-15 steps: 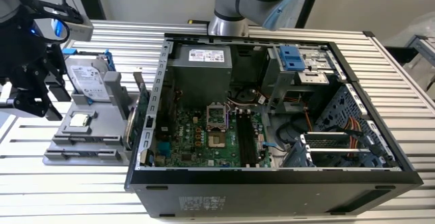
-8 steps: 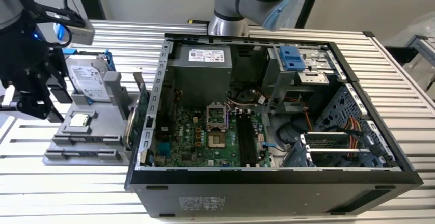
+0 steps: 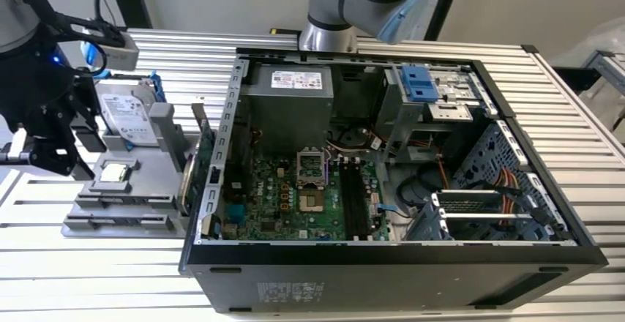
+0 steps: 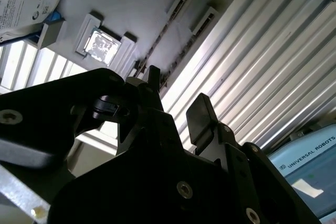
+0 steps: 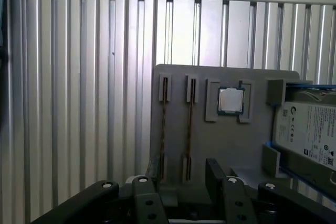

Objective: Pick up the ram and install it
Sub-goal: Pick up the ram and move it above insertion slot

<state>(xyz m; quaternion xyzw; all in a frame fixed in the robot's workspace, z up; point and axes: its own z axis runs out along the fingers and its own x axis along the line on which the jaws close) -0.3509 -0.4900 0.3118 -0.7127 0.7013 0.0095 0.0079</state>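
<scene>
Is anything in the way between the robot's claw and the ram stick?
Nothing visible is. In the first wrist view the open gripper hangs over the grey tray, with a clear gap down to the ram standing on edge in its slot.

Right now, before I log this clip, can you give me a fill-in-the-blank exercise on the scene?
1. The hand hovers over the grey tray with its fingers ____ and nothing between them.
2. In the first wrist view, ____ ram sticks stand on edge in the tray's slots.
3. The processor chip lies between the ram sticks and the ____ drive.
Missing words: open; two; hard.
</scene>
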